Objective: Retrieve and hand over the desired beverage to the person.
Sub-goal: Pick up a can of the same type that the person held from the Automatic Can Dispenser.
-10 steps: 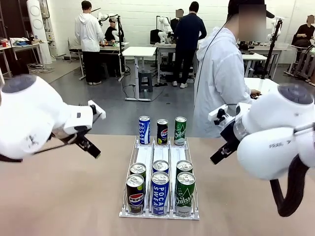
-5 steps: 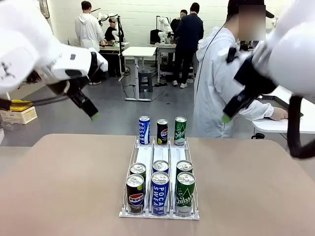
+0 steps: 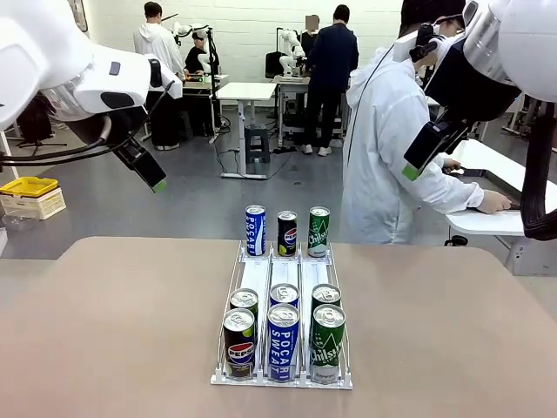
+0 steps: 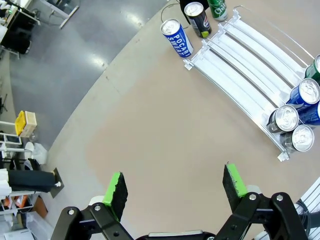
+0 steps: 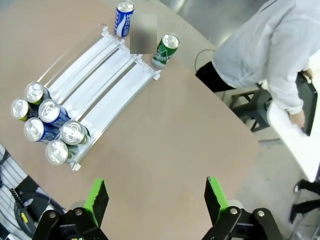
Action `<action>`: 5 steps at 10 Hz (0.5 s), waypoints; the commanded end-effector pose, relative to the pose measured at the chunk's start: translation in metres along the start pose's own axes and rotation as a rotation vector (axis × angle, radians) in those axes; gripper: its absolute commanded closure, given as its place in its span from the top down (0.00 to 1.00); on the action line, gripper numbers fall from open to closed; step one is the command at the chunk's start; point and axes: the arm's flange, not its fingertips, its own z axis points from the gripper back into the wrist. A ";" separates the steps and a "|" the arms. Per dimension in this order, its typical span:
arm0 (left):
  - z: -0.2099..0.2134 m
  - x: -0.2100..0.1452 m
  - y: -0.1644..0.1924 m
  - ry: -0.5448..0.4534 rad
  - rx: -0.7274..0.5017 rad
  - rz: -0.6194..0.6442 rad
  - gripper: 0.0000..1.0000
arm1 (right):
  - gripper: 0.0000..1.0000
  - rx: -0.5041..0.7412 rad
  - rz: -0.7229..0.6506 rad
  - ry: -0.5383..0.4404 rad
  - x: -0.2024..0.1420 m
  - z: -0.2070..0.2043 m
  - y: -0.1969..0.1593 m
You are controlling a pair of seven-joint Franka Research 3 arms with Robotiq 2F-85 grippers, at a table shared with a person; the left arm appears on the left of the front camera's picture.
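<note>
A white rack (image 3: 258,277) on the tan table holds the beverage cans. At its far end stand a blue Pocari Sweat can (image 3: 255,230), a black Pepsi can (image 3: 287,232) and a green can (image 3: 318,232). Several more cans crowd its near end, with a Pepsi can (image 3: 238,343) in front at the left. The person (image 3: 387,148) in a white hooded jacket stands past the far right corner, turned toward a side table. My left gripper (image 3: 153,178) hangs high at the left, and in its wrist view it is open (image 4: 174,177) over bare table. My right gripper (image 3: 412,167) hangs high at the right, open (image 5: 155,186).
A white side table (image 3: 500,225) stands at the far right under the person's hand. A yellow bin (image 3: 30,187) sits on the floor at the left. The tan table (image 3: 122,331) has free room on both sides of the rack. Other people work at desks far behind.
Both arms have risen from near table height to high above it, grippers now pointing down. The person has leaned toward the side table.
</note>
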 end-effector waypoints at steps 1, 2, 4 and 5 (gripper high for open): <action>-0.005 0.000 -0.001 -0.004 -0.012 -0.005 1.00 | 1.00 0.033 -0.007 -0.013 -0.001 0.000 0.000; 0.000 0.000 0.000 0.000 0.000 0.000 1.00 | 1.00 0.000 0.000 0.000 0.000 0.000 0.000; 0.018 -0.019 0.049 -0.047 -0.317 0.056 1.00 | 1.00 0.264 -0.023 -0.025 -0.040 0.019 -0.048; 0.027 -0.034 0.074 -0.073 -0.448 0.078 1.00 | 1.00 0.376 -0.072 -0.070 -0.061 0.025 -0.083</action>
